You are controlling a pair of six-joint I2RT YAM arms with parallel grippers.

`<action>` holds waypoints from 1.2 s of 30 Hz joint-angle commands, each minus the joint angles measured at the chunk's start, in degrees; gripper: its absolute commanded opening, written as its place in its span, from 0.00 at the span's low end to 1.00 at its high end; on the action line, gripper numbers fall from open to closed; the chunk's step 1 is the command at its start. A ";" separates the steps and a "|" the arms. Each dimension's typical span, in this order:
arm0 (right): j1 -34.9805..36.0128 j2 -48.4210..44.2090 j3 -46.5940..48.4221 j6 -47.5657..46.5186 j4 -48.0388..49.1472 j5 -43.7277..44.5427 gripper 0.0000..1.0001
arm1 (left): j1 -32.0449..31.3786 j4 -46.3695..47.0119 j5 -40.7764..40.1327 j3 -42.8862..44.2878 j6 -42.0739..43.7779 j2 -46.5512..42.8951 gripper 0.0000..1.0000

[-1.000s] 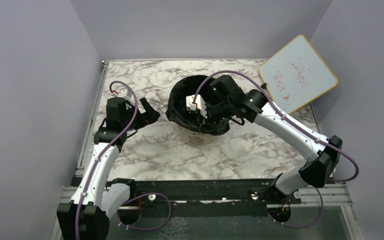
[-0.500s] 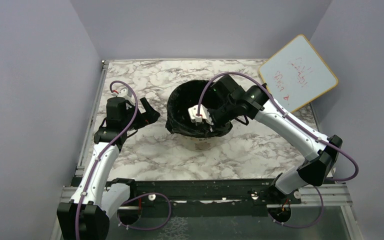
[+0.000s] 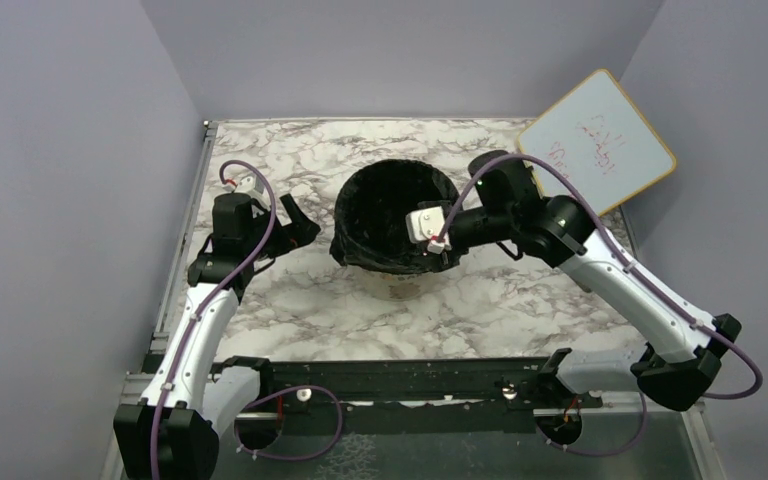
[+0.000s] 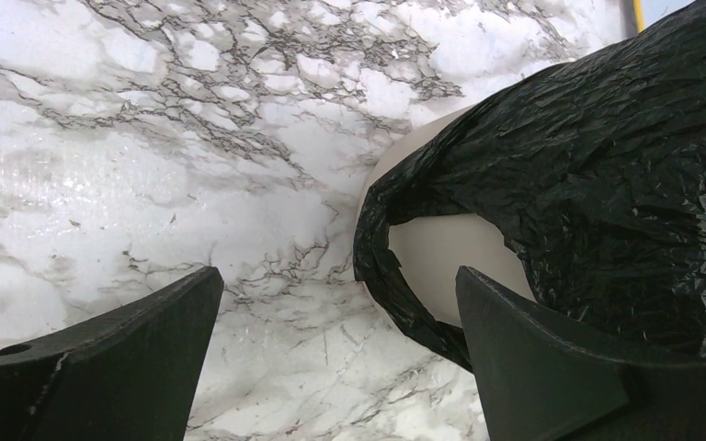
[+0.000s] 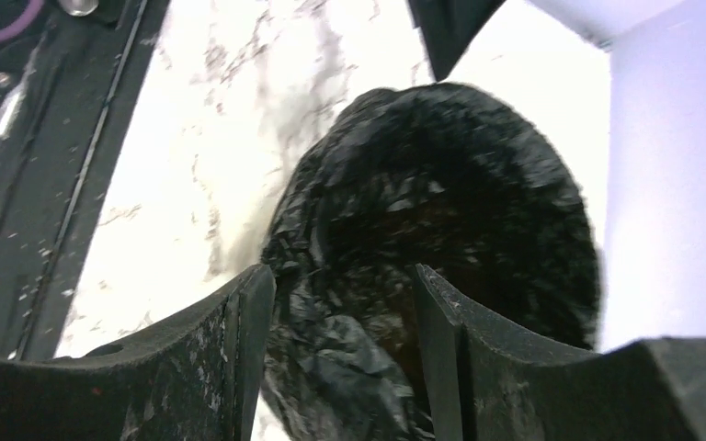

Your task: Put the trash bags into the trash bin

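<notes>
The black crinkly trash bag lines the beige trash bin, its edge folded over the rim and hanging down the outside. My right gripper sits at the bin's right front rim. In the right wrist view its jaws stand apart, with the bag's folded rim between them and not pinched; that view is blurred. My left gripper rests wide open to the left of the bin. In the left wrist view it faces a bag loop hanging over the bin's wall.
A white board with a yellow frame leans at the back right, close behind my right arm. The marble table ends in metal rails on the left and at the front.
My right gripper has drawn back from inside the bin to its right front rim, and its jaws have opened. The left arm has not moved.
</notes>
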 commanded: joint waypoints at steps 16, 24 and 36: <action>-1.96 -20.04 -21.66 64.07 58.50 87.69 0.76 | -0.02 -0.91 0.84 1.83 0.72 -2.22 0.99; -1.96 -22.14 -21.74 74.28 56.30 84.30 0.94 | -0.06 -0.81 0.72 0.57 0.37 -2.60 0.99; -1.97 -18.80 -17.94 82.48 48.53 82.45 1.00 | -0.02 -1.32 -0.02 0.62 1.01 -3.77 0.99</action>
